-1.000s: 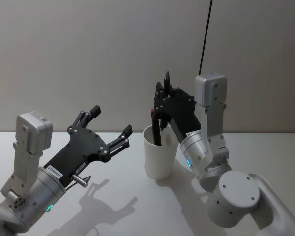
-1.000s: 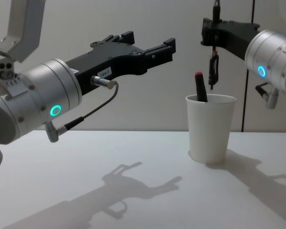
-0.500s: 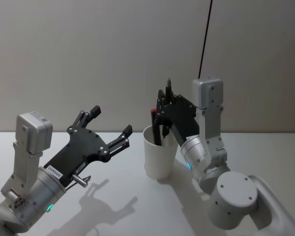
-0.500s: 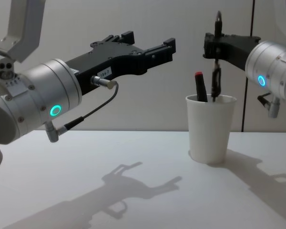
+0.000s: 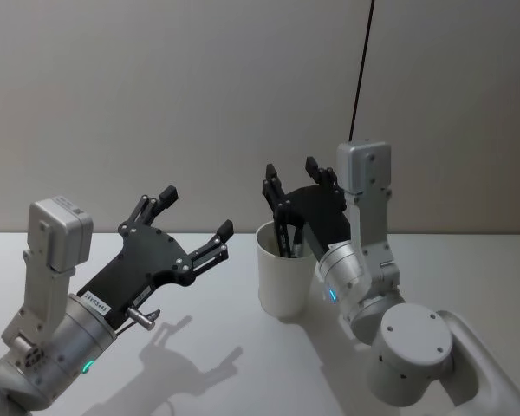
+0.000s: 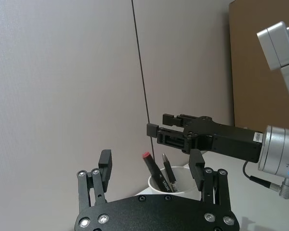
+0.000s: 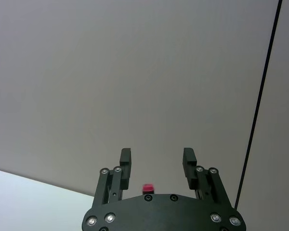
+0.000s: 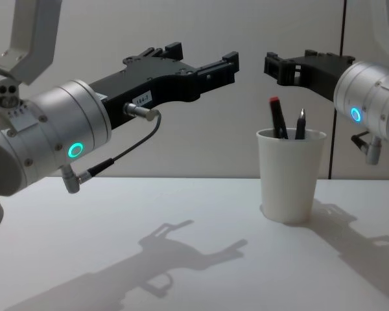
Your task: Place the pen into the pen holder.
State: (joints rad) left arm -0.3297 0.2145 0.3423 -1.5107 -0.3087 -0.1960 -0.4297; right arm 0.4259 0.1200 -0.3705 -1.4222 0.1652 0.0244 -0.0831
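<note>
The pen holder (image 8: 290,178) is a white paper cup standing on the table, right of centre. The pen (image 8: 301,124), black with a pointed tip, stands in it and leans on the rim beside a red-capped pen (image 8: 275,116). My right gripper (image 8: 279,68) hovers just above the cup's mouth, open, with nothing between its fingers. In the head view the right gripper (image 5: 290,169) sits over the pen holder (image 5: 284,282). My left gripper (image 5: 198,211) is raised to the cup's left, open and empty. The left wrist view shows the pen (image 6: 167,169) in the cup.
A white table (image 8: 181,259) runs under both arms, with a plain grey wall behind. A thin black cable (image 5: 360,69) hangs down the wall behind the right arm. The red cap (image 7: 148,188) peeks over the right gripper's body.
My right gripper lowered the black pen into the cup, then opened and let it go. The pen now rests in the cup. The left arm has not moved.
</note>
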